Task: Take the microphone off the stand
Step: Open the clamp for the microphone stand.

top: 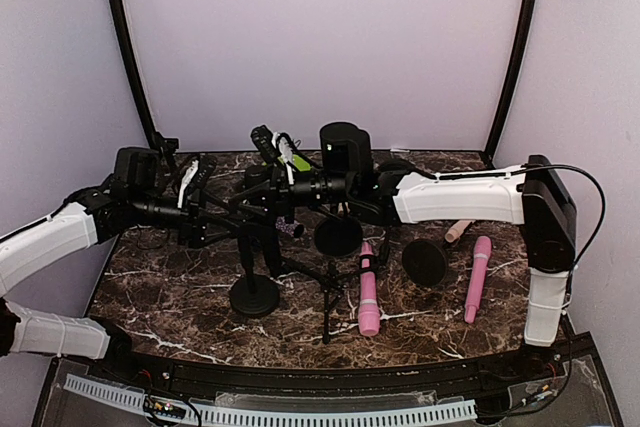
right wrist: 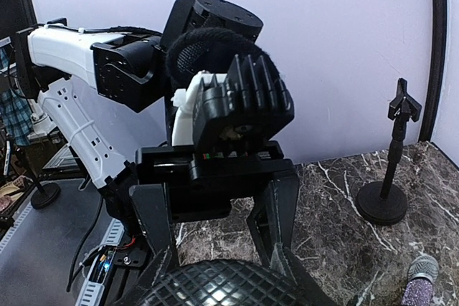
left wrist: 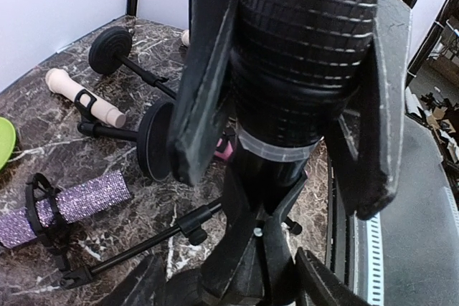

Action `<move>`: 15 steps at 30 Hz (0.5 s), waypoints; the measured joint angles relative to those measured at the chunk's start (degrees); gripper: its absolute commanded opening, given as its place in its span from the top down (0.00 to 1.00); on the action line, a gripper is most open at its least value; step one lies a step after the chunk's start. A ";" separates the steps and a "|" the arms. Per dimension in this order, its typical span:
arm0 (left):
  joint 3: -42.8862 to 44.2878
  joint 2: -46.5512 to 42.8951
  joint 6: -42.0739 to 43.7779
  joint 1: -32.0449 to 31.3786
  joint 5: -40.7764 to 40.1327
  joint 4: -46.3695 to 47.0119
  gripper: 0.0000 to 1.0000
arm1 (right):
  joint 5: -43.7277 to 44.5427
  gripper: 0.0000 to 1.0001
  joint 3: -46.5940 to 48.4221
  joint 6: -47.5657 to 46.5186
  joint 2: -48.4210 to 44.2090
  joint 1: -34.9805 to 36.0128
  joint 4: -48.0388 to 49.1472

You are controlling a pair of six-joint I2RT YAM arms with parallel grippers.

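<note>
A black microphone [left wrist: 301,55] with a grille head sits in the clip [left wrist: 251,249] of a black stand with a round base [top: 255,297] at the table's middle left. My right gripper [top: 287,197] reaches in from the right and is shut on the microphone's head [right wrist: 222,288]; its fingers [left wrist: 208,69] press both sides of the head. My left gripper [top: 230,215] comes from the left, and its jaws are closing around the microphone's body just above the stand's clip. The microphone's handle is hidden by both grippers.
Two pink microphones [top: 368,292] [top: 477,277] lie at the front right. Two stands with round bases [top: 338,237] [top: 425,262] lie tipped over in the middle. A cream microphone [left wrist: 79,94] and a purple glitter one [left wrist: 72,202] lie clipped in stands. Another stand [right wrist: 391,177] is upright.
</note>
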 measured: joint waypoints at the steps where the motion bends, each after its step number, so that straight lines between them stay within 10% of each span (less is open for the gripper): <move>1: 0.02 0.52 0.11 0.00 0.50 0.02 0.42 | -0.11 0.85 0.02 0.00 0.00 -0.02 0.00; 15: -0.26 0.90 1.01 0.00 3.21 1.40 0.79 | -1.29 0.85 0.04 1.64 0.04 -0.39 -0.94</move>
